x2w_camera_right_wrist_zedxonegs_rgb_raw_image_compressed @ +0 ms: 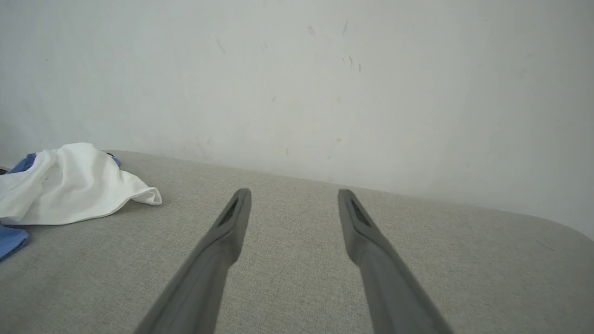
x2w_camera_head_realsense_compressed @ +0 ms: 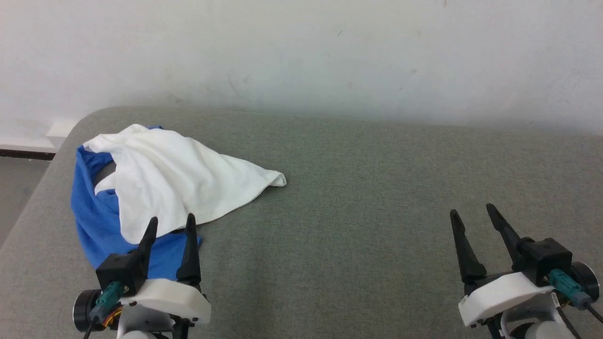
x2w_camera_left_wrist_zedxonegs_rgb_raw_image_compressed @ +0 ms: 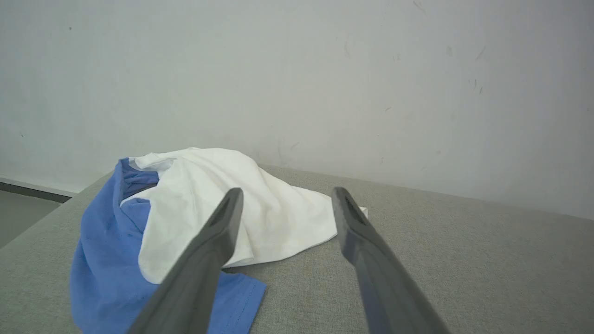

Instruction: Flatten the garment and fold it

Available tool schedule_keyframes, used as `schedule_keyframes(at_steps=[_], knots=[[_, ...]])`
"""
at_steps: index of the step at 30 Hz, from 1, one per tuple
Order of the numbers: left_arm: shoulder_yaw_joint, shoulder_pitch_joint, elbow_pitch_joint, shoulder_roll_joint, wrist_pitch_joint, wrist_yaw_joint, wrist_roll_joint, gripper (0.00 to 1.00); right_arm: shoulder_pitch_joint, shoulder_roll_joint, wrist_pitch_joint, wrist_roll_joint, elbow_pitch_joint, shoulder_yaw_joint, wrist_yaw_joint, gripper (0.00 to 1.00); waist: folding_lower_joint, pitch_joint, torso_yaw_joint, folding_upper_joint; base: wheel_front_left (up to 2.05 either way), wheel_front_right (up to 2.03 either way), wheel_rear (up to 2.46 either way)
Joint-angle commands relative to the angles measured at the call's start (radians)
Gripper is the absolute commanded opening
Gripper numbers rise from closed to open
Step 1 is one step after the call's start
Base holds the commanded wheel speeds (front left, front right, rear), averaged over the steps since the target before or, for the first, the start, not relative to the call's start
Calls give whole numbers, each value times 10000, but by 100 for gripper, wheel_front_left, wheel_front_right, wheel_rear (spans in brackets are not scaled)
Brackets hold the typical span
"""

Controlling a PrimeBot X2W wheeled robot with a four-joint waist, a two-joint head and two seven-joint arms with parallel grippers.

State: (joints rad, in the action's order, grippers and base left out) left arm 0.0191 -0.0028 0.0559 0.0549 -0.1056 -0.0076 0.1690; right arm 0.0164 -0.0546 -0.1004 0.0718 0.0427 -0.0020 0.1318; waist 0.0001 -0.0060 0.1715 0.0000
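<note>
White scuffed wall (x2w_camera_head_realsense_compressed: 301,56) behind grey cloth-covered counter (x2w_camera_head_realsense_compressed: 367,179). I see shirt (x2w_camera_head_realsense_compressed: 160,183) crumpled in heap at counter's left side. White body bunched over blue sleeve, one white corner trailing right. My left pincer (x2w_camera_head_realsense_compressed: 171,217) hovers at heap's near edge, fingers apart, holding nothing. My right pincer (x2w_camera_head_realsense_compressed: 471,209) over bare counter, well apart from shirt, fingers likewise spread, empty.
</note>
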Motion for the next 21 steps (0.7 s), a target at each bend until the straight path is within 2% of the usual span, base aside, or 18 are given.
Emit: schedule_keyframes(at_steps=[1,21], knots=[[85,-11,72,-21,-116,37,102,100,24,19,-93,66,-29,11,-6,100,0,-20,265,0,0,0,0],[391,24,288,-29,-534,33,702,100,186,26,-193,219,-570,309,-8,100,0,-72,2170,0,0,0,0]])
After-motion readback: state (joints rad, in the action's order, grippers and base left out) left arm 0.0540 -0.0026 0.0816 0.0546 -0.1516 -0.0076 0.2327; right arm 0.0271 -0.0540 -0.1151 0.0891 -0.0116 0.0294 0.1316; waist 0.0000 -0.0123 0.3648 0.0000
